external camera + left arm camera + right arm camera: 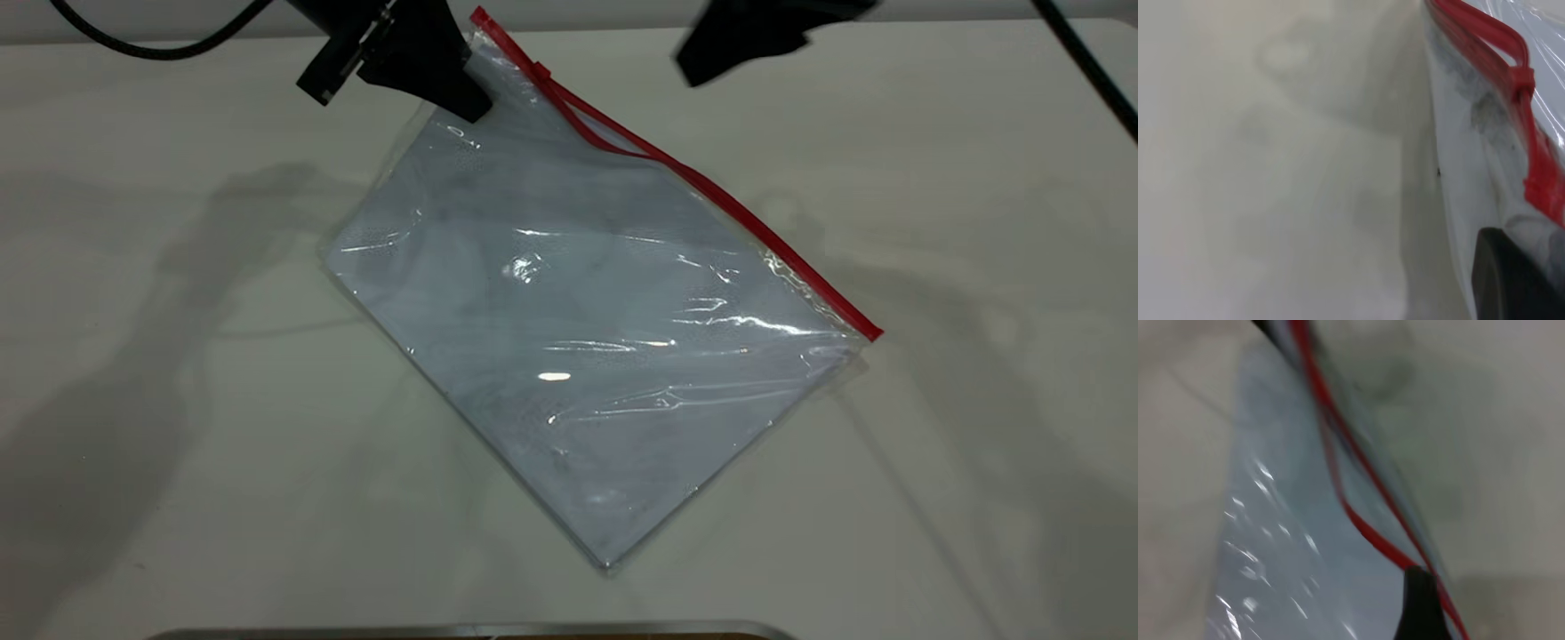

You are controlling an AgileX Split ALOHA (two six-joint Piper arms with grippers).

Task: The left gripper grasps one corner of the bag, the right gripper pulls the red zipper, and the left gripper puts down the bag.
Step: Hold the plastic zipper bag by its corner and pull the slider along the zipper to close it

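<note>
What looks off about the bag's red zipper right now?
Near the corner held by the left end effector, the red zipper splits into two strands, so the bag gapes there. Toward the far corner it runs closed.

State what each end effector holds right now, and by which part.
The left end effector grips the bag at its upper corner, beside the red zipper. The right end effector holds nothing.

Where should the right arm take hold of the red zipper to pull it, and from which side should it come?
Probably at the small slider tab on the red zipper, near the corner held by the left gripper. There the strip splits into two open tracks, so the tab stands out. The right gripper hovers just beyond the strip and could come from that outer side, jaws across it.
</note>
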